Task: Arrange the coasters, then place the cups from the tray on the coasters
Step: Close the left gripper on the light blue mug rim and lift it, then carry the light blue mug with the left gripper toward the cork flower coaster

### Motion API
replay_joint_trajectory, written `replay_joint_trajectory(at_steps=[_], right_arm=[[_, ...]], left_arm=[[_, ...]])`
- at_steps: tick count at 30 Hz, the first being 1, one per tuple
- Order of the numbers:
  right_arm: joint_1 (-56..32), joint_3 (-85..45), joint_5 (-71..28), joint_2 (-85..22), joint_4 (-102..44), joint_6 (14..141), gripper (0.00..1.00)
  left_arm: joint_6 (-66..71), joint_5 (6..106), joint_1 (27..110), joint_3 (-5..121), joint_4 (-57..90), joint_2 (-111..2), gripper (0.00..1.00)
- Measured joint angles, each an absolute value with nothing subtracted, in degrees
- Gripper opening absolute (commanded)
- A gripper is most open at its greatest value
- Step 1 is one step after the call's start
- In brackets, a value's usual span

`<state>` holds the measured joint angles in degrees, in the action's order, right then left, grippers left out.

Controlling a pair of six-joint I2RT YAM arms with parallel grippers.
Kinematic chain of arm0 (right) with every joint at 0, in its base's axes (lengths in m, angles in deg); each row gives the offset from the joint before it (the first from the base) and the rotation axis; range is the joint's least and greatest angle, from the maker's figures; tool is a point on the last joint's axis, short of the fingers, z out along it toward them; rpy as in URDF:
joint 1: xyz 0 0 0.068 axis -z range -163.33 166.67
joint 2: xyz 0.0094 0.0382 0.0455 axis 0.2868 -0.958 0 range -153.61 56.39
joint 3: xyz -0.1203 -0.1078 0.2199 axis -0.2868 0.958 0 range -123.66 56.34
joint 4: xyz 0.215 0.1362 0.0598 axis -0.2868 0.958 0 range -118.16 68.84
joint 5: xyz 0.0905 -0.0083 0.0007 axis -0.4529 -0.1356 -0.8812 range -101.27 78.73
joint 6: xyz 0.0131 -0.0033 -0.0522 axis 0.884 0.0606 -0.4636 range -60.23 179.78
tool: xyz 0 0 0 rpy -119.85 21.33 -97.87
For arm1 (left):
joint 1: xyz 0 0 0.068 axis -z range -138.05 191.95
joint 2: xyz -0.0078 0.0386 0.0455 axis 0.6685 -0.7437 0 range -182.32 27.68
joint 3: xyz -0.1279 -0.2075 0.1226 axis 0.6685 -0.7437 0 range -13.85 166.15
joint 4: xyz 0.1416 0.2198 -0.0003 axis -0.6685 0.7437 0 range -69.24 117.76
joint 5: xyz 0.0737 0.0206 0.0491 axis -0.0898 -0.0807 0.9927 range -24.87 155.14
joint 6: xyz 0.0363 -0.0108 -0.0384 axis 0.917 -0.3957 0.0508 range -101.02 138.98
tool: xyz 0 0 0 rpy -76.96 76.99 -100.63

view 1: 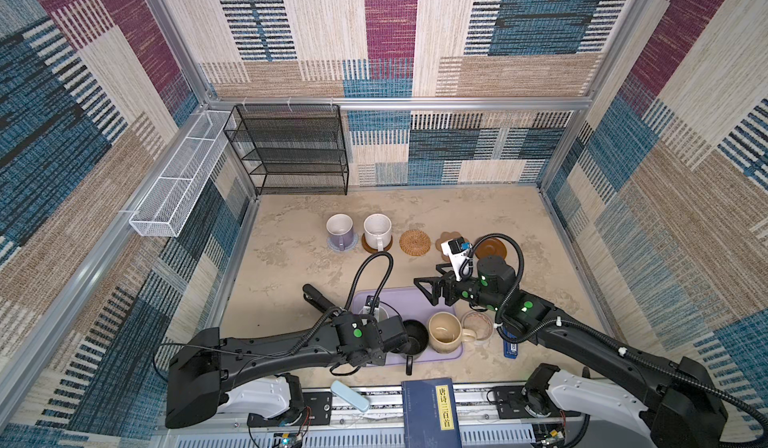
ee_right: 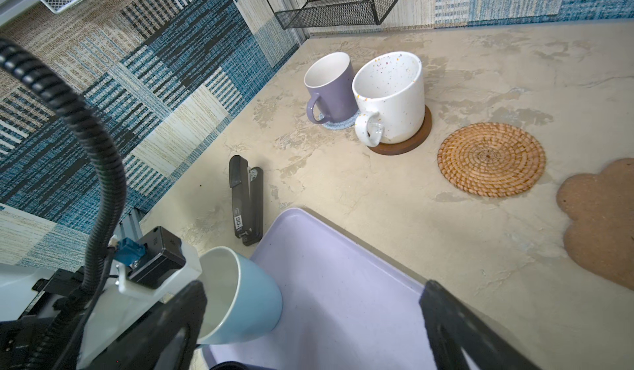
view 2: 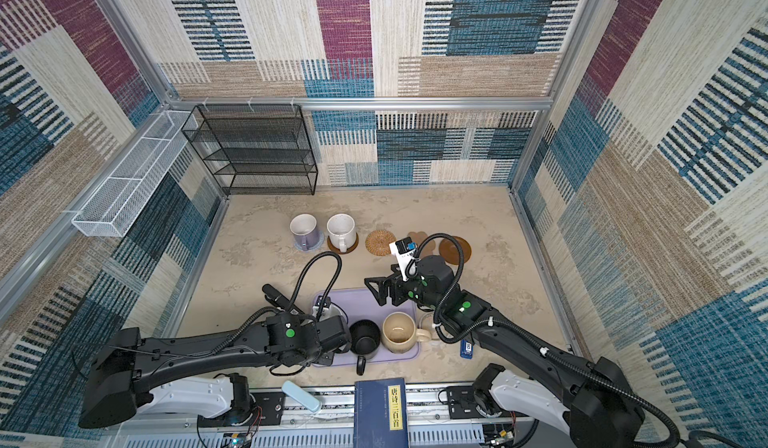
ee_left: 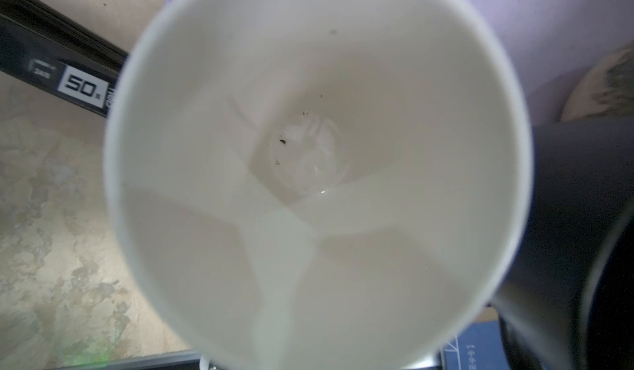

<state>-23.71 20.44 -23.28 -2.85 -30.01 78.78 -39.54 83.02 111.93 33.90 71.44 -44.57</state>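
Black stapler [ee_left: 51, 52] carrying white-bordered label, reading "50"; small mark beside it blurring out. Same "50" showing on stapler [ee_right: 245, 200] in right wrist view. Dark-blue book [view 1: 419, 417] carrying yellow strip [view 1: 444, 407] with black characters, reading 唐诗三百首, showing in both top views, strip [view 2: 395, 408]. Small blue stick [view 1: 510, 348] showing white label, print coming out too small to read.

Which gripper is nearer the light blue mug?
Left. The left gripper is shut on the light blue mug; the right gripper hangs open over the tray beside it, not touching.
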Motion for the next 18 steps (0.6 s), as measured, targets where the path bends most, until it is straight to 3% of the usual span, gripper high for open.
replay_joint_trajectory(at_steps=[10, 18], right_arm=[[-23.60, 20.68, -24.75, -2.44, -35.62, 80.42, 1.00], [-21.51, 16.68, -25.77, -4.32, -37.55, 80.68, 1.00]], left_arm=[[-36.46, 85.10, 107.89, 38.90, 75.90, -40.83, 0.00], [-29.88, 87.64, 102.53, 53.28, 79.16, -45.16, 0.00]])
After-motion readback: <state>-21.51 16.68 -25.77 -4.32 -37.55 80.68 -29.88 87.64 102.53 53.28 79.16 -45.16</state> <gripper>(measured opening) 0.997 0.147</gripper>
